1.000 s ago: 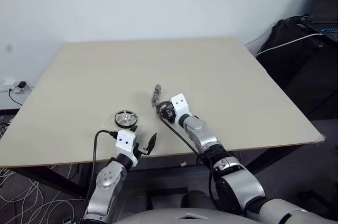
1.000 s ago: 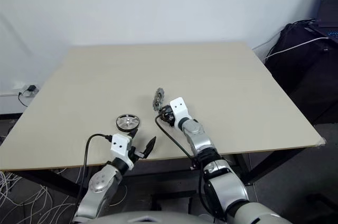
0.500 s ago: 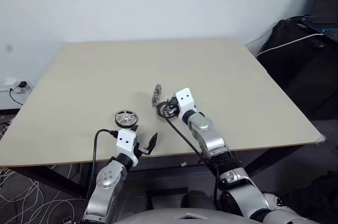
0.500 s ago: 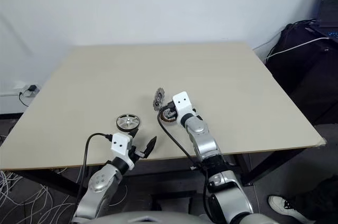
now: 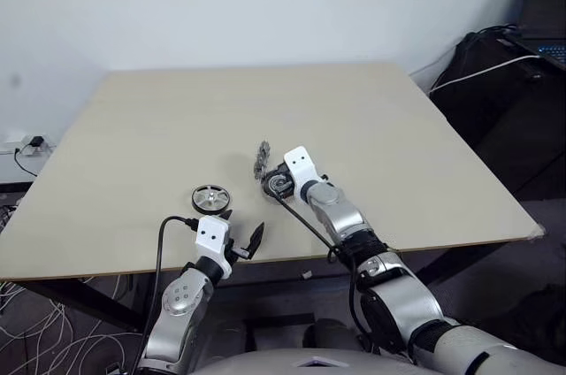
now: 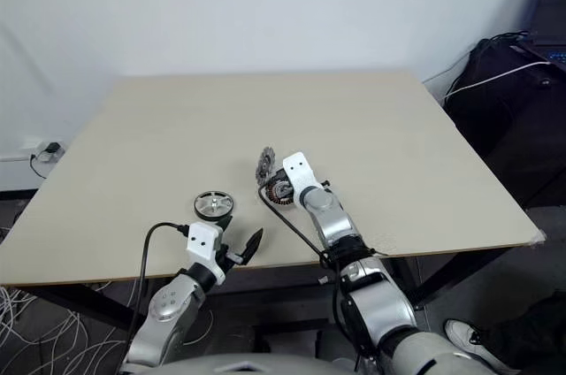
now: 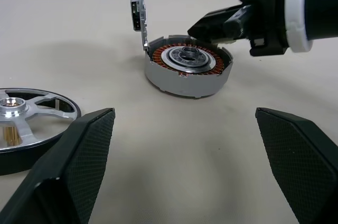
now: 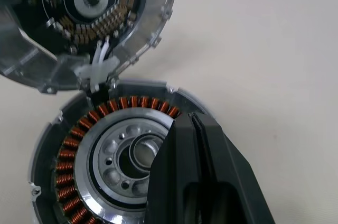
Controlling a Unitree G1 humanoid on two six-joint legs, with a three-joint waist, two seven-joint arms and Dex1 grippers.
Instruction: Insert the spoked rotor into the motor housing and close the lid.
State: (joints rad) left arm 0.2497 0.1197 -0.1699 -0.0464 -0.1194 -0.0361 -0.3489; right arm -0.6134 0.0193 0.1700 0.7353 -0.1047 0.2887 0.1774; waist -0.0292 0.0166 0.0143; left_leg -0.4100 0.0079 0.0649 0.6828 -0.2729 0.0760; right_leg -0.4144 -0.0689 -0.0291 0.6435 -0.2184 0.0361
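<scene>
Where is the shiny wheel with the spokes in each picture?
Left eye view: the spoked rotor lies flat near the table's front edge, just beyond the left claw.
Right eye view: same spot, left of the motor housing.
Left wrist view: at the picture's edge, beside one black finger.
Right wrist view: not in it.
Shared landmark: the copper-wound motor housing with its lid standing open.
</scene>
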